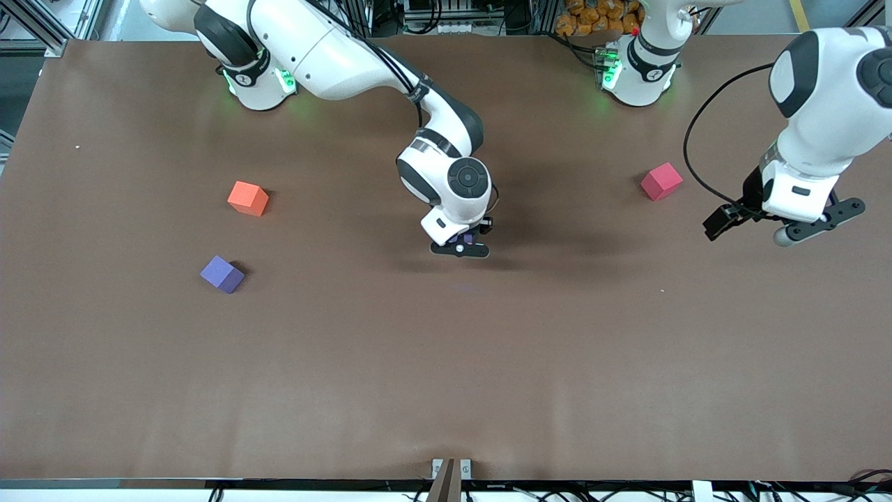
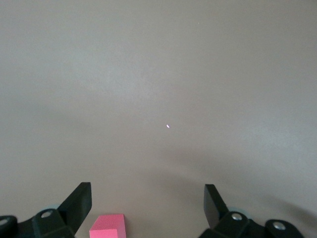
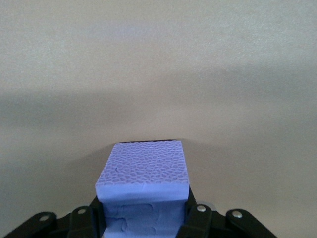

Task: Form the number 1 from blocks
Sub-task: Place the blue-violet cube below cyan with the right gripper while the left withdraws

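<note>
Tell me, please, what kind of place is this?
Probably a robotics lab: two arms mounted at a brown table, metal framing and cables around it, and only foam blocks, like the orange block, as props.

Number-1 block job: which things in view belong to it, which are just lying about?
Job:
- purple block gripped by right gripper, over mid-table
- second purple block, on table
- orange block
- pink block
- left gripper, open, moving high above the table

Lying about:
- brown table
- orange-packaged goods past the table edge
</note>
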`<move>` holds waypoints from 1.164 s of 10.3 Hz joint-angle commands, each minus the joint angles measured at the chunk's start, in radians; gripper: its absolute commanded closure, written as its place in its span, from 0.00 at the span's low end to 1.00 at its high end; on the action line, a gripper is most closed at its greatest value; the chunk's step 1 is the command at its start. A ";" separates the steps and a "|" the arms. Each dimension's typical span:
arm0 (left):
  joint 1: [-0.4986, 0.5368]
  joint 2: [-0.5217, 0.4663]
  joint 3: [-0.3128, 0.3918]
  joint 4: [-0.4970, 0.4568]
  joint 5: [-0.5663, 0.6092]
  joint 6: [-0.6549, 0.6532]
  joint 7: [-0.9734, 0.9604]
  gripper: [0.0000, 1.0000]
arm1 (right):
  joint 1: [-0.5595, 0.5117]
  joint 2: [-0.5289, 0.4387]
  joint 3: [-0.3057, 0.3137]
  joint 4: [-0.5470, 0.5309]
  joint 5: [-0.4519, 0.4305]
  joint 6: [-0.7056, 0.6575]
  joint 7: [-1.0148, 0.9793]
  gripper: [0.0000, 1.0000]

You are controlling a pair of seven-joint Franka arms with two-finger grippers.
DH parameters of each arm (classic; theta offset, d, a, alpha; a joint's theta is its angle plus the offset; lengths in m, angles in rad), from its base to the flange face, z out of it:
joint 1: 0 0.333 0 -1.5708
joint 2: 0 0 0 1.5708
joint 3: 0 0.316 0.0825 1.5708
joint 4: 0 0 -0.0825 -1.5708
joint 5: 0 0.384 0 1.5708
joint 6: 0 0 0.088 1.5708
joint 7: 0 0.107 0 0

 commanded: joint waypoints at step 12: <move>0.001 -0.020 0.010 0.357 -0.052 -0.280 0.244 0.00 | 0.001 -0.045 -0.006 0.034 0.010 -0.048 -0.090 0.00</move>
